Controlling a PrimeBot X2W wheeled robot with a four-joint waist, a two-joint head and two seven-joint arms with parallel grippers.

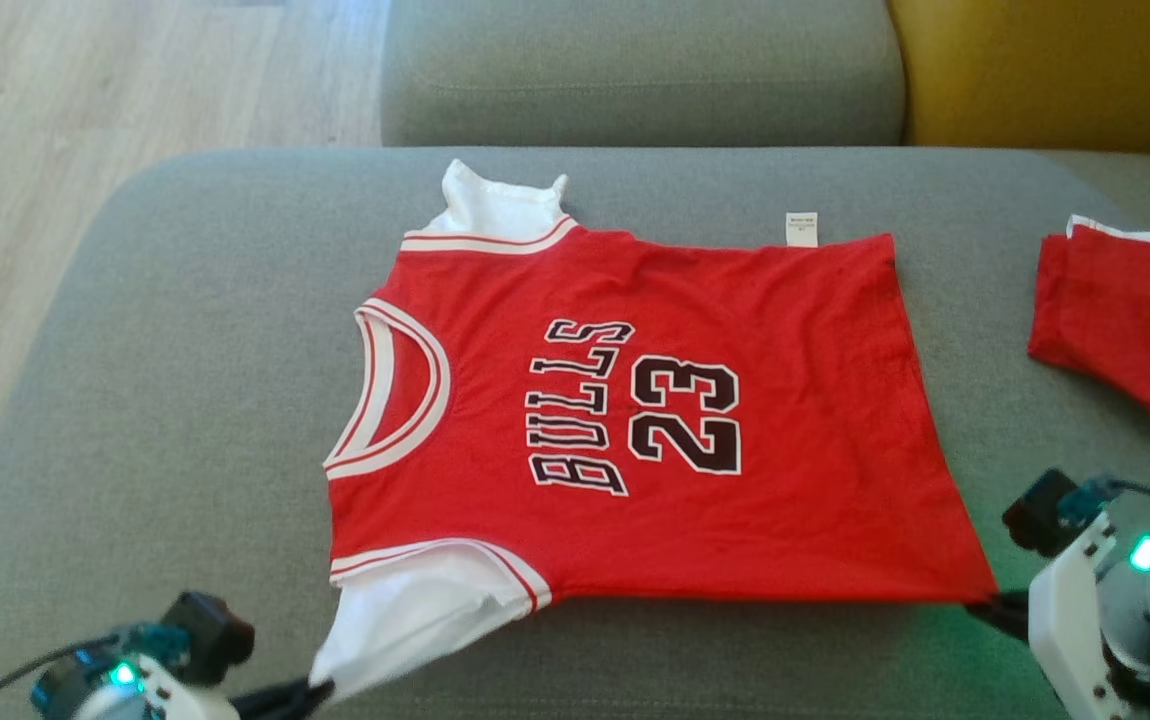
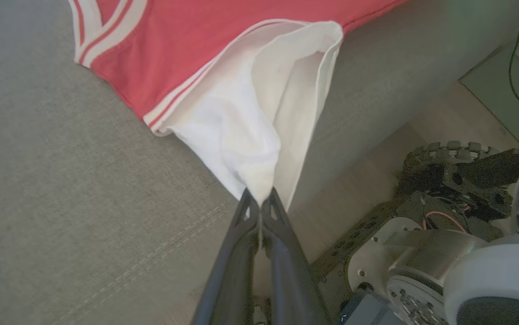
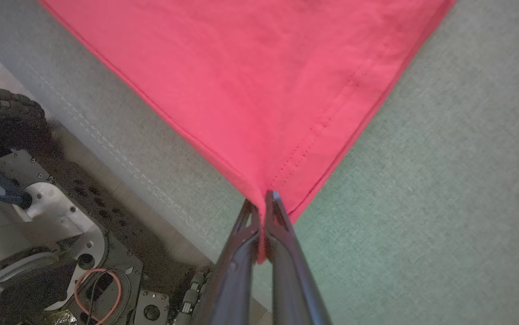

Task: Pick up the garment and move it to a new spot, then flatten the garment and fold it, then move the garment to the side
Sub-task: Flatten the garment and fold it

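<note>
Left fingers (image 2: 239,253): pressed together, pinching the bunched tip of the white sleeve (image 2: 246,135); the cloth is drawn to a point between the tips.
Right fingers (image 3: 241,257): closed tight on the near hem corner of the jersey (image 3: 259,81); a sliver of red cloth shows between them just below the tips.
Jersey, position: spread flat on the grey couch seat (image 1: 185,400), front up, "BULLS 23" reading sideways in the head view; neck toward the robot's left, hem toward its right.
Near sleeve: pulled out from the armhole to the seat's front edge, where the left gripper (image 1: 320,688) has it, at the lower left of the head view.
Far sleeve (image 1: 495,205): white, crumpled, poking out past the striped trim.
Right gripper (image 1: 980,603): at the jersey's lower right corner by the seat's front edge; green light on the wrist.
Tag (image 1: 801,228): small, white, sticking out from the far edge onto the seat.
Second red cloth (image 1: 1125,330): on the seat to the right, apart from the jersey, with a white edge.
Backrest (image 1: 635,70): grey, with a yellow cushion (image 1: 1055,70) beside it.
Floor (image 1: 135,80): pale wood, to the left.
Robot base (image 2: 444,194): dark metal, below the seat's front edge in both wrist views.
</note>
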